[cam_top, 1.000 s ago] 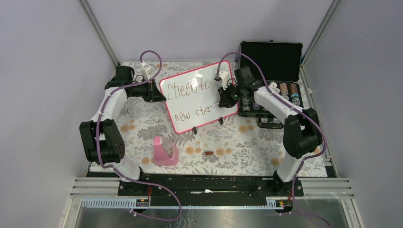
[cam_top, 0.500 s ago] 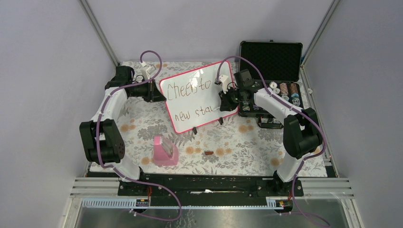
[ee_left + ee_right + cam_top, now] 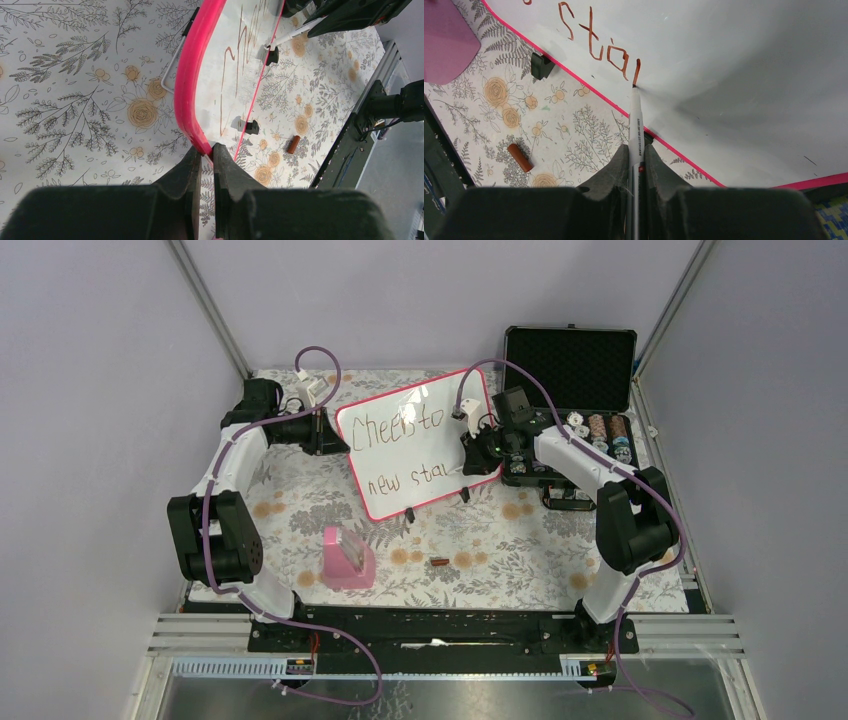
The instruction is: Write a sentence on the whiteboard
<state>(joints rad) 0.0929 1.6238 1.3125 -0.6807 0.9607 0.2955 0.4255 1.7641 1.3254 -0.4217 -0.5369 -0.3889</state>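
The whiteboard (image 3: 415,458), pink-framed, stands tilted on black feet at mid-table. My left gripper (image 3: 337,438) is shut on its left frame edge; in the left wrist view the fingers (image 3: 206,150) pinch the pink frame (image 3: 191,80). My right gripper (image 3: 472,453) is shut on a white marker (image 3: 636,122), whose tip touches the whiteboard (image 3: 734,65) near its lower edge. The sentence (image 3: 400,427) reads "Cheers to" above "new sta", with a fresh brown stroke (image 3: 638,67) right after the "a".
An open black case (image 3: 570,360) with round poker chips sits right beside the board's right side. A pink block (image 3: 348,557) and a brown marker cap (image 3: 438,562) lie on the floral cloth in front. Metal rails border the table.
My right gripper has shifted slightly right with the marker, and a new stroke has appeared after "sta". The left gripper and the board have stayed still.
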